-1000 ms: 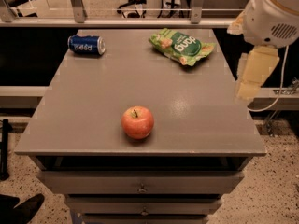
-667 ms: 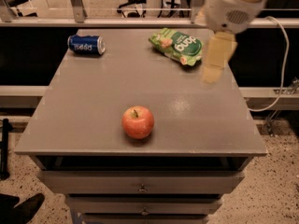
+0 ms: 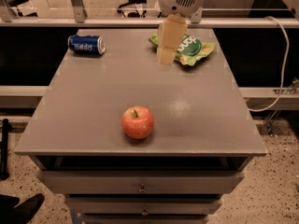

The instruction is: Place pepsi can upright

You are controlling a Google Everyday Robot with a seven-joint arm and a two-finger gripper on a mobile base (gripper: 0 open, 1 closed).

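Observation:
The pepsi can (image 3: pixel 87 45) is dark blue with white lettering. It lies on its side at the far left corner of the grey table (image 3: pixel 93 106). My gripper (image 3: pixel 167 43) hangs from the white arm at the top middle of the view, above the far part of the table and partly in front of the green snack bag (image 3: pixel 191 48). It is well to the right of the can and holds nothing that I can see.
A red apple (image 3: pixel 138 122) stands near the table's front edge, in the middle. The table has drawers below its front. A white cable (image 3: pixel 280 73) hangs at the right. A rail runs behind the table.
My arm and gripper have swung leftward from beyond the table's right edge to above the snack bag. The can, apple and bag have not moved.

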